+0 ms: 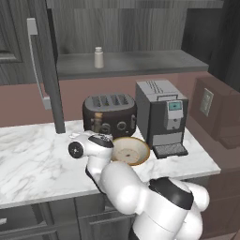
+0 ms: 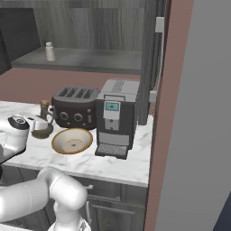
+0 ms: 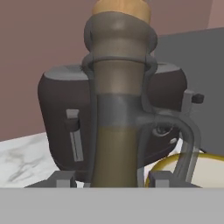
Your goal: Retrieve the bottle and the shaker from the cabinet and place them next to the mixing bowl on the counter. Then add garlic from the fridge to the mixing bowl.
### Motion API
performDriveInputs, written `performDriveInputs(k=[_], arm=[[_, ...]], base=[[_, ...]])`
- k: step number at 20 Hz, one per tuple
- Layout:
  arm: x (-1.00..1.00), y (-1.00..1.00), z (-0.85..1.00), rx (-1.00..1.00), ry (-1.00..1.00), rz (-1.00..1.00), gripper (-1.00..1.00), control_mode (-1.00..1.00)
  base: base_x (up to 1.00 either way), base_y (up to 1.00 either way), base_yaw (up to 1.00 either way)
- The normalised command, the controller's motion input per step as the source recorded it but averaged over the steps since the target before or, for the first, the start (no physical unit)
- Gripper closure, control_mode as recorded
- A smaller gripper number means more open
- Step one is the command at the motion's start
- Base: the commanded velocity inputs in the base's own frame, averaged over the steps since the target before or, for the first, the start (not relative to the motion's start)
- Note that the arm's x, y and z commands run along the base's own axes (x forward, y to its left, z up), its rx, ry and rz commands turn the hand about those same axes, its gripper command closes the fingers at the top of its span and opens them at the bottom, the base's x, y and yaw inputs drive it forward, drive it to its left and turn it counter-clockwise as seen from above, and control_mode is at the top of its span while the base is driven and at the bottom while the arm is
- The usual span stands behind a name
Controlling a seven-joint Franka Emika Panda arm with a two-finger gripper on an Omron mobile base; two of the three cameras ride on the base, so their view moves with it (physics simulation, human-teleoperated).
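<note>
White marble tabletop [image 1: 37, 164] runs along a reddish-brown wall, with an open dark wood cabinet above it whose door [image 1: 44, 65] stands swung out at the left in the left base view. On the cabinet shelf [image 1: 140, 63] a small pale shaker [image 1: 98, 57] stands upright, well apart from everything below. On the tabletop, a dark toaster [image 1: 110, 114] sits against the wall, and just right of it stands a grey coffee machine [image 1: 161, 117]. Near both, toward the front edge, lies the tan mixing bowl [image 2: 72, 140], upright and open. The bottle [image 3: 118, 109], brownish with a tan cap, stands upright on the tabletop just left of the mixing bowl and in front of the toaster's left end; in the right base view it appears at the left, just beside the bowl's rim. The white arm reaches low across the tabletop, and its end effector [image 3: 113, 177] sits at the bottle's neck, above the wide lower body, with one finger [image 3: 63, 178] on either side of the neck. The fingers stand partly apart around the bottle, close against its sides, but whether they actually press it I cannot tell. In the hand view the toaster fills the space behind the bottle, with a slice of the bowl's yellow rim at the lower right.
</note>
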Motion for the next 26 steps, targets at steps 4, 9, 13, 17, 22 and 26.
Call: performDriveInputs(k=[4, 9, 13, 17, 22, 26], arm=[[0.18, 0.00, -0.17, 0.00, 0.02, 0.00, 1.00, -1.00], [0.28, 0.00, -0.16, 0.00, 0.05, 0.00, 1.00, -1.00], [0.28, 0.01, -0.08, 0.00, 0.01, 0.00, 1.00, -1.00], [0.15, 0.14, -0.06, 0.00, 0.00, 0.00, 1.00, -1.00], [0.13, 0.11, -0.20, 0.00, 0.00, 0.00, 1.00, -1.00], [0.16, 0.14, -0.43, 0.00, 0.00, 0.00, 1.00, -1.00]], base=[[0.00, 0.00, 0.00], [0.00, 0.00, 0.00], [0.00, 0.00, 0.00], [0.00, 0.00, 0.00], [0.00, 0.00, 0.00], [0.00, 0.00, 0.00]])
